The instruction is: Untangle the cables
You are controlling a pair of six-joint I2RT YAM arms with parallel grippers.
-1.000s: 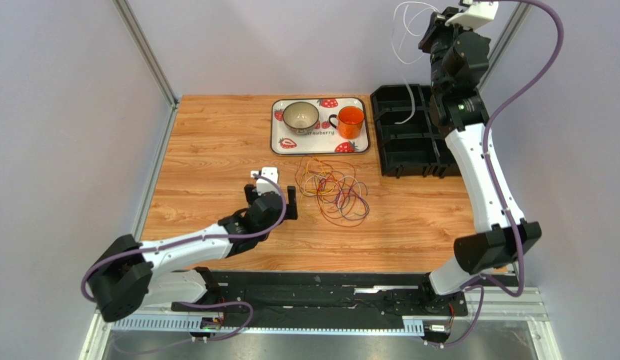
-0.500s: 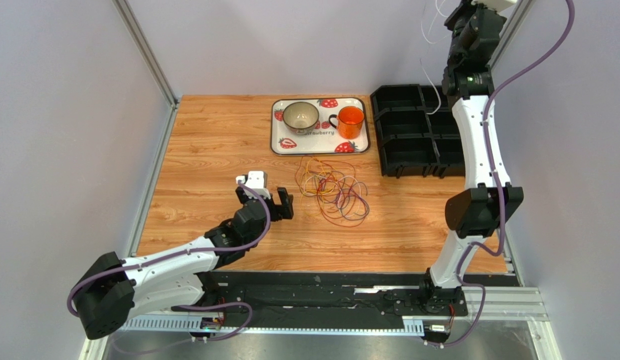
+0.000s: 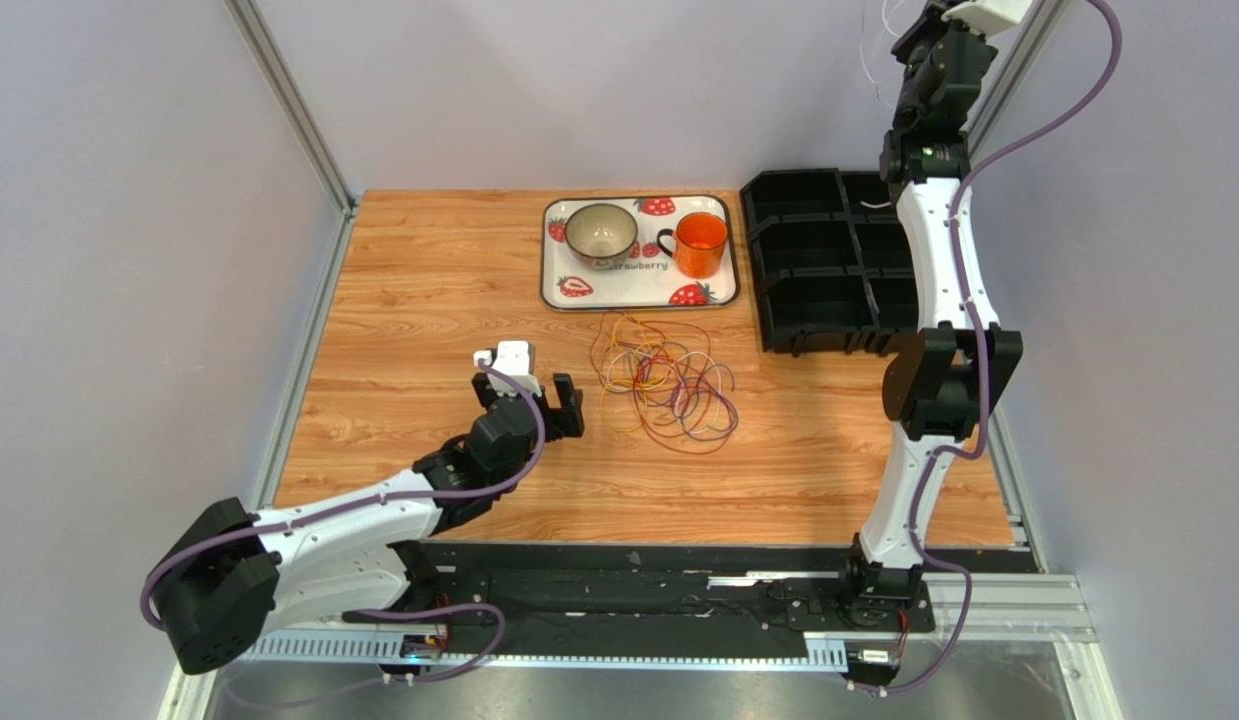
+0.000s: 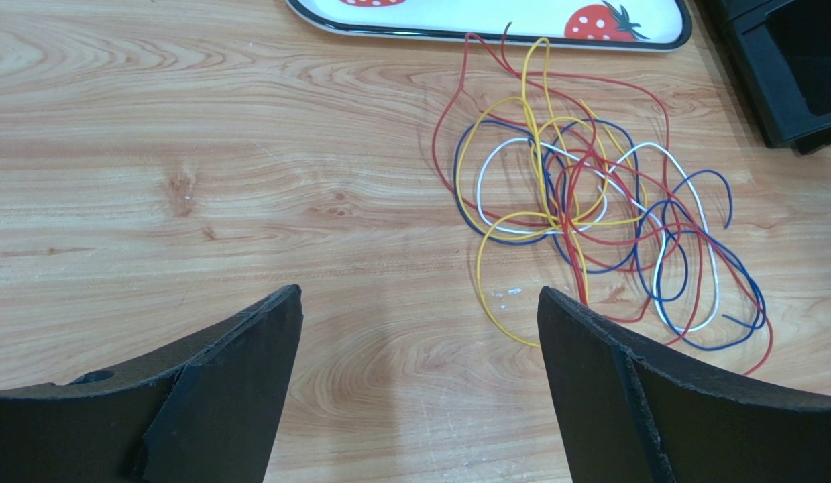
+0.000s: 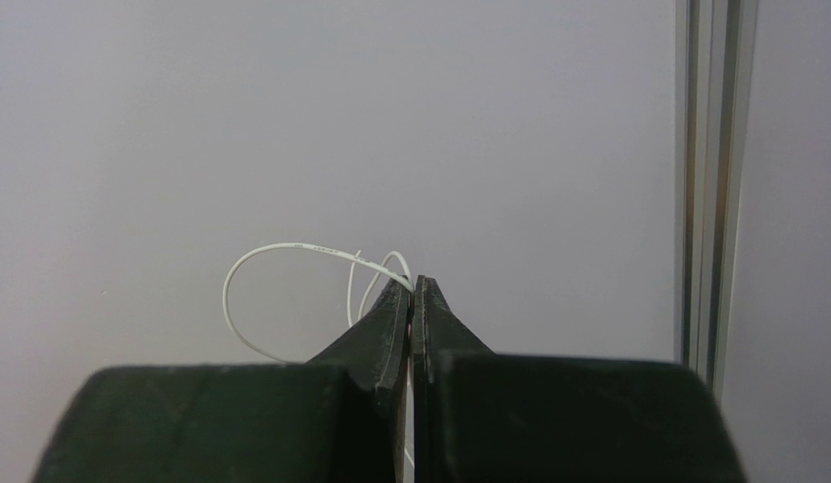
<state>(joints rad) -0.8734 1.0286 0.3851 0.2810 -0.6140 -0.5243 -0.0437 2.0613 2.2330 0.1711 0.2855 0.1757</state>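
The left gripper (image 4: 417, 294) is hovering spread wide, grasping nothing; the tangled cables (image 4: 590, 221) are lying on the table (image 4: 187, 151) at its 3 o'clock. The right gripper (image 5: 413, 284) is pinching 1 white cable (image 5: 288, 245) aloft. The tray (image 3: 555, 255) is carrying a bowl (image 3: 600, 230) and an orange mug (image 3: 702, 242).

Light is bright, even and diffuse in all three views, seemingly from overhead. On the worktop (image 3: 430, 300) the arms cast only faint, soft-edged shadows, and the wood is evenly lit. The top view is sharp across its width. In the left wrist view the cables (image 4: 590, 221) are crisp, with thin pale shadows beside them; the left claw (image 4: 417, 293), near the lens, is black and almost featureless. In the right wrist view the wall (image 5: 187, 121) dims slightly toward the corners; the right claw (image 5: 413, 292) is dark, the white cable (image 5: 288, 247) clear against grey
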